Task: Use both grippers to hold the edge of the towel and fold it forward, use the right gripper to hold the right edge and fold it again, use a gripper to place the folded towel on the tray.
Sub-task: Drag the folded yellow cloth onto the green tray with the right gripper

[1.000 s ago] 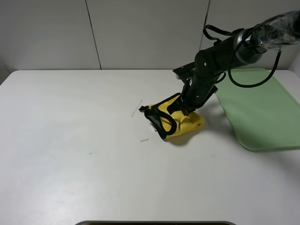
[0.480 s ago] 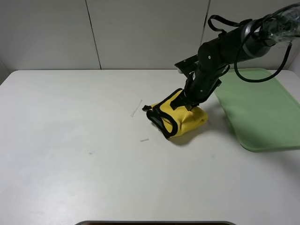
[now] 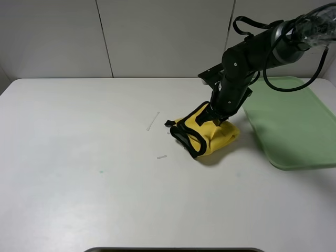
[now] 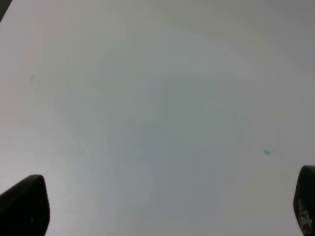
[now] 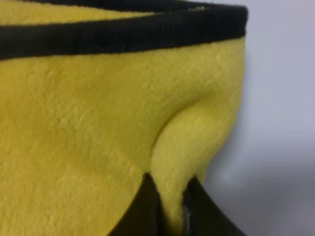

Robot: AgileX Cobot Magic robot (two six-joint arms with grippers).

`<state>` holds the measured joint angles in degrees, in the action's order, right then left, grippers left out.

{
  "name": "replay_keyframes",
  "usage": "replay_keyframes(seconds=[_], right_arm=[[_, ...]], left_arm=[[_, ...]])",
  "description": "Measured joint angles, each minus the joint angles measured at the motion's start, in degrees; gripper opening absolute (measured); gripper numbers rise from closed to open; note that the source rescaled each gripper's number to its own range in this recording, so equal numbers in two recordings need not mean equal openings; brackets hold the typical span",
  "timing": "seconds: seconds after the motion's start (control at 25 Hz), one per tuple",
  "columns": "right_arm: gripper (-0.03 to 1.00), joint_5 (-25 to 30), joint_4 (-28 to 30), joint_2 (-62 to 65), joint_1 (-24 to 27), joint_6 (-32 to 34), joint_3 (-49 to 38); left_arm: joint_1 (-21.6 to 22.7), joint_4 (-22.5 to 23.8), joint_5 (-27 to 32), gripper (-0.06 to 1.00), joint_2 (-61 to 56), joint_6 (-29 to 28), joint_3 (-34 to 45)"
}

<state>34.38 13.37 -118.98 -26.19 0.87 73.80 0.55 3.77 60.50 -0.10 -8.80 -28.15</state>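
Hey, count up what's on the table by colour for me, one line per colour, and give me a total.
Yellow: 1, the towel, pinched by the right hand
Green: 1, the tray
White: 2, small scraps on the table
Total: 4

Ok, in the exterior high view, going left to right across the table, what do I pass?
Small white scraps → the towel, bunched, pinched by the right gripper → the tray.
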Motion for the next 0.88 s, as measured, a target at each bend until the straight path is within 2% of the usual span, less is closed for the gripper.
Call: replay_keyframes(seconds=[0.48, 0.64, 0.88], right_arm=[[0.06, 1.95, 4.53, 0.72, 0.00, 3.99, 0.00], [0.06, 1.98, 8.14, 3.68, 0.00, 6.04, 0.00], [0.06, 1.98, 10.55, 5.80, 3.80, 7.62, 0.00]], left_arm=[[0.00, 0.00, 0.00, 1.00, 0.00, 0.00, 0.00], [0.00, 0.00, 0.00, 1.00, 0.00, 0.00, 0.00], [0.00, 0.00, 0.00, 1.00, 0.00, 0.00, 0.00]])
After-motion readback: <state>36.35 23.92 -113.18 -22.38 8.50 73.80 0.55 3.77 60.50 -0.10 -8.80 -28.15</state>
